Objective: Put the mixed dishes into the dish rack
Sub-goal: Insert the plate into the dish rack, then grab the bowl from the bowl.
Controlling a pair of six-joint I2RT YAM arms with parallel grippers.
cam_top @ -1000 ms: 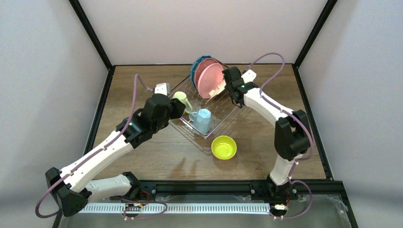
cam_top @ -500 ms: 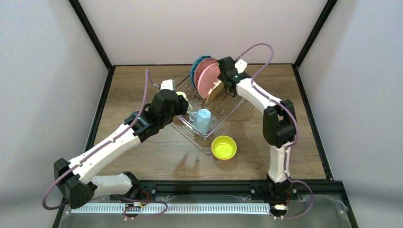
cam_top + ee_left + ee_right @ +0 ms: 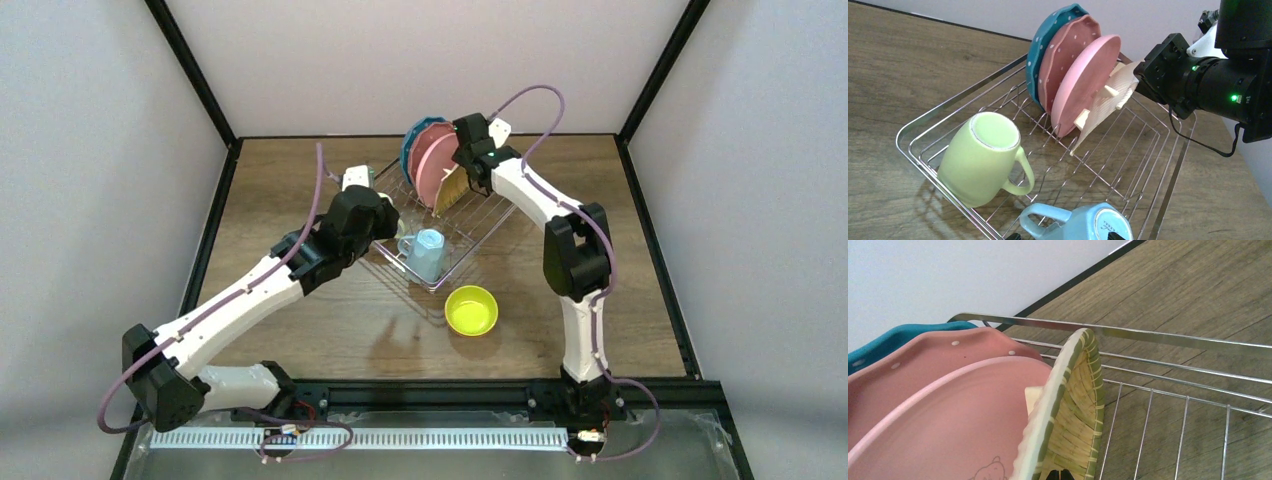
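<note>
Right gripper (image 3: 1109, 93) has swung its clamped woven plate (image 3: 1073, 405) in beside the pink plate (image 3: 1083, 82), nearly racked; left gripper (image 3: 387, 221) hangs open.

plates (image 3: 1083, 82), woven plate (image 3: 1095, 125) fill rack (image 3: 958, 100) far end, mugs (image 3: 979, 159) near corner, middle open

Wire dish rack (image 3: 923, 122), centre of the top view. Standing on edge at its far end: teal dotted plate (image 3: 1048, 45), pink dotted plate (image 3: 1068, 55), plain pink plate (image 3: 1083, 85). Woven tan plate (image 3: 1103, 107) tilted just beside them. Pale green mug (image 3: 980, 157) upside down, light blue mug (image 3: 1088, 225) near it. Lime bowl (image 3: 471, 309) upright on the desk, lower centre, outside the rack.
</note>
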